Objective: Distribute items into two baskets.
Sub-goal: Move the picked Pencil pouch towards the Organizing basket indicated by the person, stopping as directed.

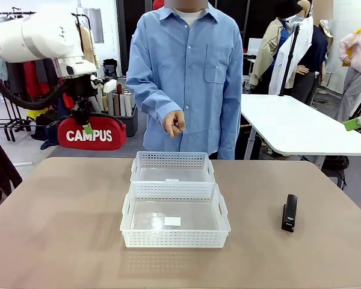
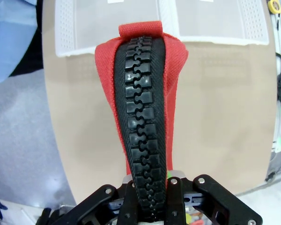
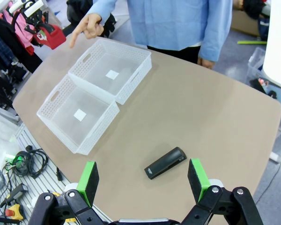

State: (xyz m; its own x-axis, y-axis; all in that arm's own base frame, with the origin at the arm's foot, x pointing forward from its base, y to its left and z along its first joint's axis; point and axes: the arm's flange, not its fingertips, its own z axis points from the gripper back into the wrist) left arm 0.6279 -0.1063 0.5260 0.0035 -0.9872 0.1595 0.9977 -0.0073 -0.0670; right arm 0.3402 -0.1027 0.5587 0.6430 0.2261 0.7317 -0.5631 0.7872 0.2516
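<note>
red CAMPUS pouch (image 1: pixel 91 133): hanging by black zip | left tool (image 2: pixel 148 186): pinching it | right tool (image 3: pixel 143 176): spread

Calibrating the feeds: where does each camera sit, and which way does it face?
Front view: robot's side, facing across the brown table to the blue-shirted person; left arm shows.
Left wrist view: down the shut left gripper, along the red fabric pouch, toward two white lattice baskets.
Right wrist view: above the table, over the open right gripper, onto the small black stapler.
Front and right wrist share baskets, stapler.
</note>
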